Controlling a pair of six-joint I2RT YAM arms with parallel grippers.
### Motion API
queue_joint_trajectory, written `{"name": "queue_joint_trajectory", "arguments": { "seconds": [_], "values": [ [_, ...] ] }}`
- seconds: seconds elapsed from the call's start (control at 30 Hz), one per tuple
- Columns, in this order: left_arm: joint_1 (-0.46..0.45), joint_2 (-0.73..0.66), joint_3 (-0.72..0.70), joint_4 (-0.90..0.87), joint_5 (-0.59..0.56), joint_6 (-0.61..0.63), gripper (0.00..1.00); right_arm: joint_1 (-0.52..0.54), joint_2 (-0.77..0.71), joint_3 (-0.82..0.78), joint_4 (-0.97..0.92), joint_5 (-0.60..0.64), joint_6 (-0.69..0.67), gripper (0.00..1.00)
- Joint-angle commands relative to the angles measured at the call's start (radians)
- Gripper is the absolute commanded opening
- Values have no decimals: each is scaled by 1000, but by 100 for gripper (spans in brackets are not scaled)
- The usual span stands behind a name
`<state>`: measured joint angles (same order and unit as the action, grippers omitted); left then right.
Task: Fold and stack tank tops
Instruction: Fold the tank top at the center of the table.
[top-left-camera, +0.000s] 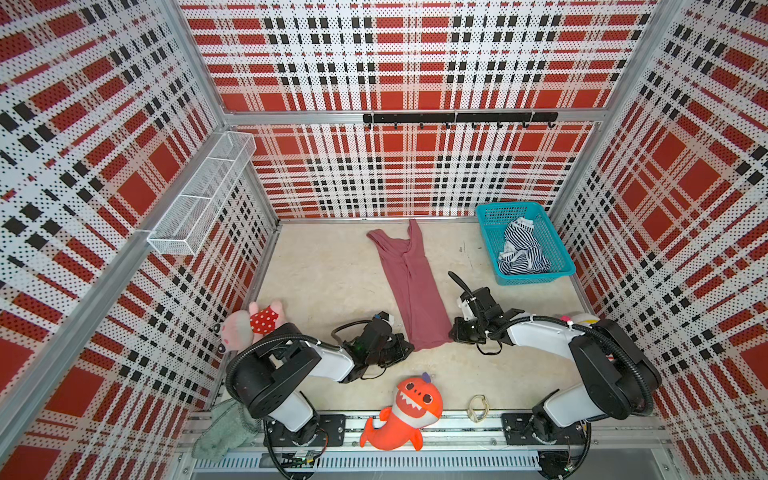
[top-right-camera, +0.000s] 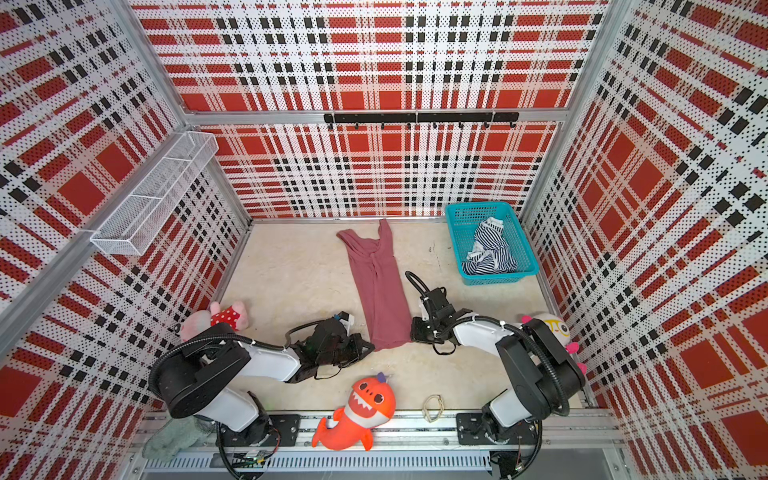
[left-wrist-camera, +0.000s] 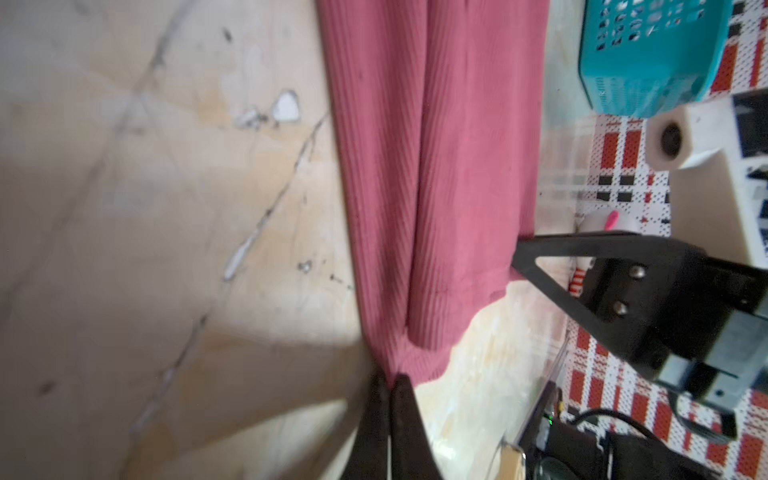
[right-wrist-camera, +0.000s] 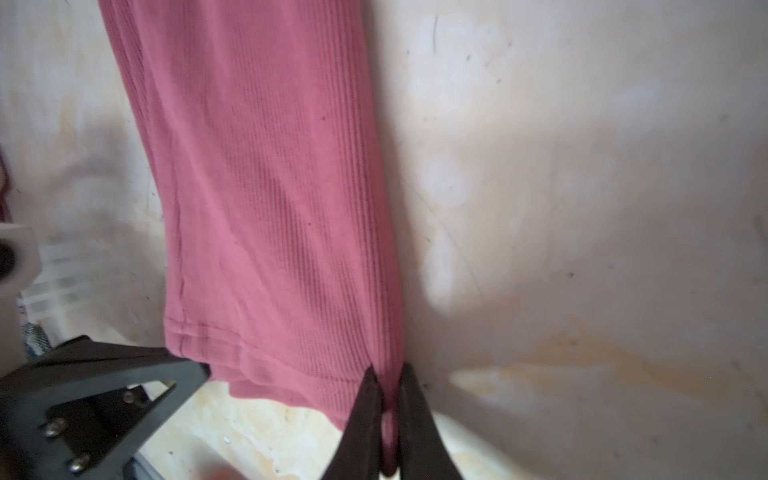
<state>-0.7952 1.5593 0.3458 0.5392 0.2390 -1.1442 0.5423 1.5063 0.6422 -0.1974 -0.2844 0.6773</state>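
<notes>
The left fingers (left-wrist-camera: 405, 419) and right fingers (right-wrist-camera: 415, 415) each clamp a hem corner of the ribbed maroon-pink tank top (top-left-camera: 415, 286), which lies flat beyond them. The crumpled navy-and-white striped tank top (top-left-camera: 521, 249) sits in a teal plastic basket (top-left-camera: 536, 277) past the right fingers.

Pink top (left-wrist-camera: 436, 166) runs off the frame edge in both wrist views; straps not seen there. Basket (left-wrist-camera: 648, 54) blurred and cut off in left wrist view. In both top views, L arm (top-left-camera: 286, 365) hides part of pig plush (top-left-camera: 241, 326) and green cloth (top-left-camera: 216, 436), and R arm (top-left-camera: 540, 332) covers much of pale plush (top-right-camera: 550, 328). Striped top (top-left-camera: 521, 253) bunched, shape unclear. Loop (top-left-camera: 478, 409) too small to ID.
</notes>
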Motion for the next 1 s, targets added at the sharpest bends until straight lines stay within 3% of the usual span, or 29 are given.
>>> {"name": "queue_joint_trajectory", "arguments": {
  "seconds": [0.0, 0.17, 0.33, 0.5, 0.73, 0.97],
  "values": [
    [20, -53, -24, -41, -32, 10, 0, 22, -31, -6, -33, 6, 9, 3],
    [36, -183, -20, -263, -110, 91, 0, 125, -52, 56, -129, 81, 16, 0],
    [60, -398, -57, -459, -170, 111, 0, 232, -74, 111, -225, 181, 47, 0],
    [79, -548, -43, -580, -218, 124, 0, 252, -114, 145, -233, 227, 66, 0],
    [175, -497, 84, -623, -190, 259, 0, 235, -72, 304, -248, 284, -21, 0],
    [279, -319, 227, -587, -125, 393, 0, 159, 62, 486, -307, 324, -167, 0]
  ]
}}
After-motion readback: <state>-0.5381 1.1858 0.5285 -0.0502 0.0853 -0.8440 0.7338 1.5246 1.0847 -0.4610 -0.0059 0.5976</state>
